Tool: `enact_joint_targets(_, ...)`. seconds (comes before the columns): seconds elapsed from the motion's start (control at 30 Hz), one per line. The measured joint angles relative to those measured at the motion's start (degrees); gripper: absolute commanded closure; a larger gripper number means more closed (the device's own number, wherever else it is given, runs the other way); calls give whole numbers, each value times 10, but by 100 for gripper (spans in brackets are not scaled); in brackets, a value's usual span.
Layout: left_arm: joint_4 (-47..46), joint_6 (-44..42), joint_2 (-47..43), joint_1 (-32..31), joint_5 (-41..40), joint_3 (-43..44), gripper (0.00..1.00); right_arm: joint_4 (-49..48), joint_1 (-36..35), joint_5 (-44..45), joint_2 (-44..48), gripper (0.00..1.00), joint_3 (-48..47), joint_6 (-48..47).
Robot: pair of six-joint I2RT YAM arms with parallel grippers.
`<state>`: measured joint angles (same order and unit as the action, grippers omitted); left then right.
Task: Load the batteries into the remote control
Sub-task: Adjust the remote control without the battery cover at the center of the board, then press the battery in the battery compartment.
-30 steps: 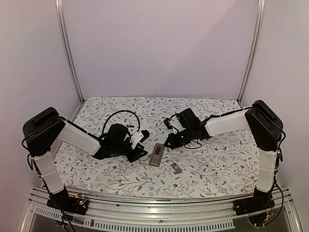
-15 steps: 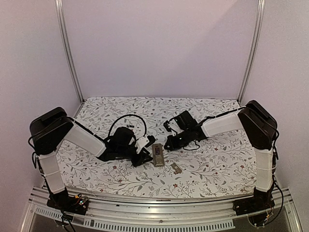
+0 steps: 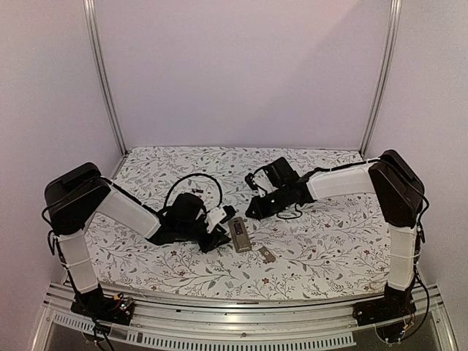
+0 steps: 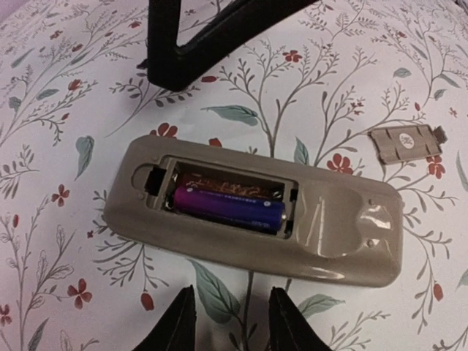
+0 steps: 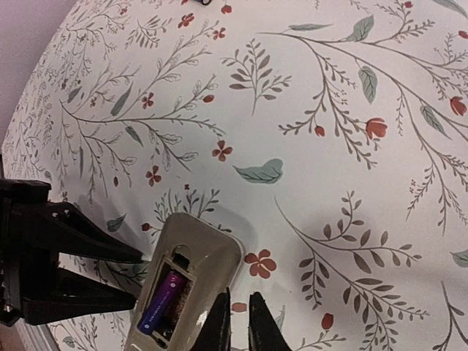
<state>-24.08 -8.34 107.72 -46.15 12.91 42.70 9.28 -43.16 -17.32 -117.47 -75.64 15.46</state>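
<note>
Beside remote control (image 4: pixel 252 219) lies loose cover (image 4: pixel 406 142), left gripper (image 4: pixel 230 322) parted, right gripper (image 5: pixel 238 318) slightly parted, both empty

No words, brands or numbers can be read anywhere. The purple battery (image 4: pixel 228 207) sitting in the recess of the remote control (image 4: pixel 256 212) carries a thin line of small print along its side, but it is too fine and blurred to make out. The loose cover piece (image 4: pixel 404 143) lying on the bench shows faint moulded marks, equally unreadable.
</note>
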Motion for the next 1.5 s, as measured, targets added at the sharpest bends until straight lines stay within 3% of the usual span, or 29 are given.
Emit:
enact_joint_targets(0.13, 0, 0, 0, 4, -5, 0, 66, -14, -13, -27, 22, 74, 3, -19)
enact_joint_targets(0.23, 0, 0, 0, 7, -5, 0, 66, -51, -25, -58, 55, 71, 50, -75)
enact_joint_targets(0.47, 0, 5, -2, 12, -5, 0, 65, -82, -28, -139, 113, 73, 99, -342)
enact_joint_targets(0.8, 0, 11, -6, 16, -3, -1, 61, -52, -14, -196, 59, 70, 47, -605)
enact_joint_targets(1.1, 0, 14, -7, 25, -3, -2, 60, -16, -14, -201, 19, 76, 34, -683)
enact_joint_targets(1.5, 0, 16, -7, 30, -3, -2, 60, -21, -14, -191, -1, 83, 34, -690)
